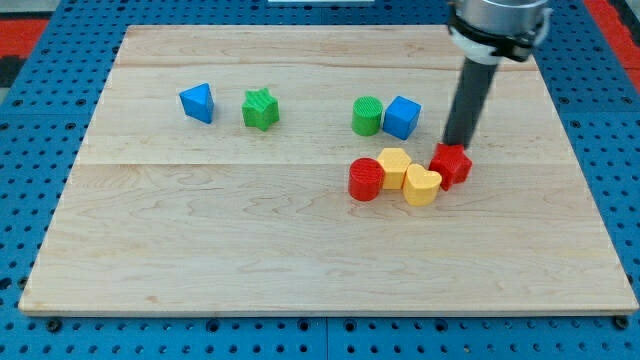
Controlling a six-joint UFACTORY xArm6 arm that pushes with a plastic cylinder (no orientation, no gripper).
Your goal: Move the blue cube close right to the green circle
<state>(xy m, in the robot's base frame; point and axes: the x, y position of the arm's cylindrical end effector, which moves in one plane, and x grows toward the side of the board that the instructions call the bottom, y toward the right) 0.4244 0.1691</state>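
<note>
Blue cube [402, 117] sits just right of the green circle [368, 116], nearly touching it, on the far half of the bench [300, 260]. My tip [456, 145] is down to the right of the cube, just behind the red star [452, 164]. No fingers on this arm, only the rod. Red cylinder [366, 179], yellow hexagon [395, 166] and yellow heart [422, 185] cluster nearer; blue triangle [197, 102] and green star [260, 108] are far left.

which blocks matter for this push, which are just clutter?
Job:
- blue cube, now beside the green circle's right
- green circle
- my tip, right of the cube, just above the red star

Clutter:
- blue triangle
- green star
- red cylinder
- yellow hexagon
- yellow heart
- red star
</note>
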